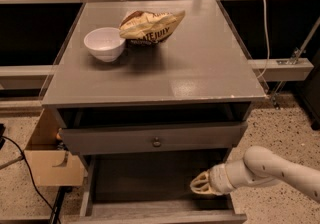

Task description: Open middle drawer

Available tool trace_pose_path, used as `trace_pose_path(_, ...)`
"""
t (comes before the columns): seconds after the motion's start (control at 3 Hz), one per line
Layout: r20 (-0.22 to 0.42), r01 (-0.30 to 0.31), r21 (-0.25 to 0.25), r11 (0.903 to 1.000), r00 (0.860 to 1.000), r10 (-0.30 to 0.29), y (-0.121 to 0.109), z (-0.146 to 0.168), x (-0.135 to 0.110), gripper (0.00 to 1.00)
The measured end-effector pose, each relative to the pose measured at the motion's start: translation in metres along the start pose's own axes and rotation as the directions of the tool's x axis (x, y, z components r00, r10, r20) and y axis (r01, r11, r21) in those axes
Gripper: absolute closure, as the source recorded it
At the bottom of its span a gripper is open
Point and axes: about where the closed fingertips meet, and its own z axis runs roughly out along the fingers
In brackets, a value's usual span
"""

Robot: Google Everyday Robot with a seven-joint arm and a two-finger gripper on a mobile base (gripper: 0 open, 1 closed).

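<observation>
The middle drawer (145, 180) stands pulled out under the closed upper drawer (100, 140), which has a small round knob (156, 142). The middle drawer's wide, shallow grey inside shows. Its front's top edge (150, 214) runs along the bottom of the view, and its own knob is out of view. My gripper (200, 184), cream-coloured at the end of a white arm (265, 168), comes in from the right. It hangs over the right part of the open drawer's inside, behind the front. The lowest drawer is hidden.
On the grey cabinet top (200, 63) stand a white bowl (104, 43) and a crumpled chip bag (150, 27). A cardboard box (50, 160) and a black cable (25, 168) lie on the floor at the left. A rail (285, 68) runs behind at the right.
</observation>
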Motion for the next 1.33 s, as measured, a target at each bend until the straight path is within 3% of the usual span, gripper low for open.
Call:
trace_pose_path(0.67, 0.032, 0.049, -0.008, 0.9988, 0.998, -0.048, -0.039, 0.018, -0.006, 1.0)
trace_pose_path(1.0, 0.032, 0.049, -0.007, 0.9988, 0.998, -0.049, -0.039, 0.018, -0.006, 0.81)
trace_pose_path(1.33, 0.032, 0.049, -0.007, 0.9988, 0.998, -0.049, -0.039, 0.018, -0.006, 0.51)
